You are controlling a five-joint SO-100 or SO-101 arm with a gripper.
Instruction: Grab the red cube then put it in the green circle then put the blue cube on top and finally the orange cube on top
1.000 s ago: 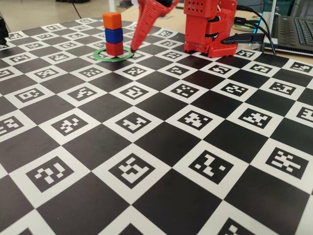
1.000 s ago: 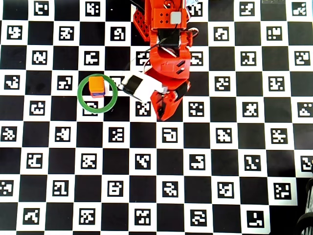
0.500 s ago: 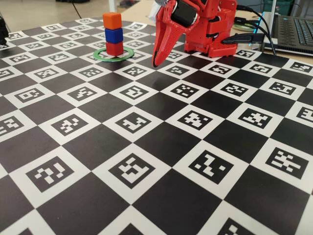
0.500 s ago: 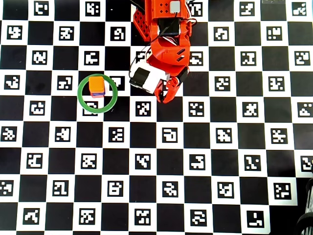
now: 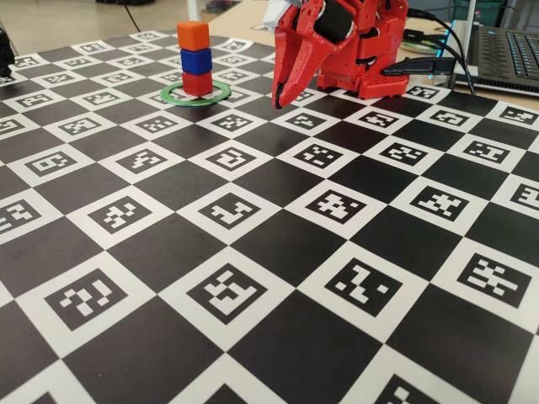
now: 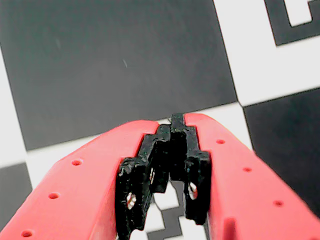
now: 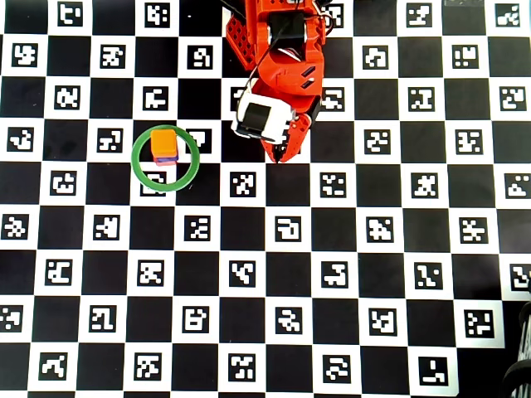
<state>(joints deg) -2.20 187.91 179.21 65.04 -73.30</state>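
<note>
Judged from how things lie, the stacking is finished: inside the green circle (image 5: 195, 93) stands a three-cube tower, with the red cube (image 5: 197, 82) at the bottom resting on the checkered board (image 5: 278, 244), the blue cube (image 5: 196, 61) on top of it, and the orange cube (image 5: 193, 35) on top of that. In the fixed view the tower looks upright and fairly well aligned, each cube sitting squarely on the one beneath, with only slight offsets between faces. In the overhead view only the orange cube (image 7: 163, 142) shows plainly, with slivers of the lower cubes at its near edge, and the stack sits toward the upper part of the green circle (image 7: 165, 159) rather than at its centre, still within the ring. All three cubes are small, matte and round-edged, of equal size; the orange is clearly lighter than the red. The gripper (image 5: 278, 103) hangs to the right of the green circle in the fixed view, well apart from the tower, tips pointing down just above the board. The wrist view shows the gripper (image 6: 174, 121) with its jaws pressed together and nothing between them. Nothing of the task appears left to do.
</note>
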